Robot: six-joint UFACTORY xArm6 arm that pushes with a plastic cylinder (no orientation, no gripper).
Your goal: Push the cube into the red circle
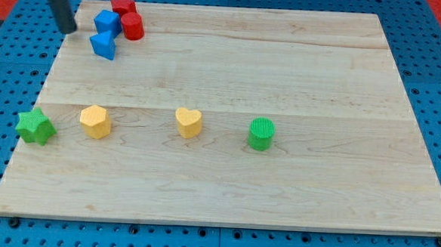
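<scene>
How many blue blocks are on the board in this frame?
2, both at the view's top left: a blue cube touching the red cylinder, and a blue triangular block just below it. None appear hidden.

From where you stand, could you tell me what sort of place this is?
Probably a lab bench for robot pushing trials: a wooden board lies on a blue perforated base, small coloured blocks such as the green star sit on it, and my tip is left of the blue cube.

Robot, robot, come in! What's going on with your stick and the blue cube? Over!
My tip at view's top left, just left of blue cube, not touching. Cube already against red cylinder. Blue triangle block beside cube, below it.
</scene>
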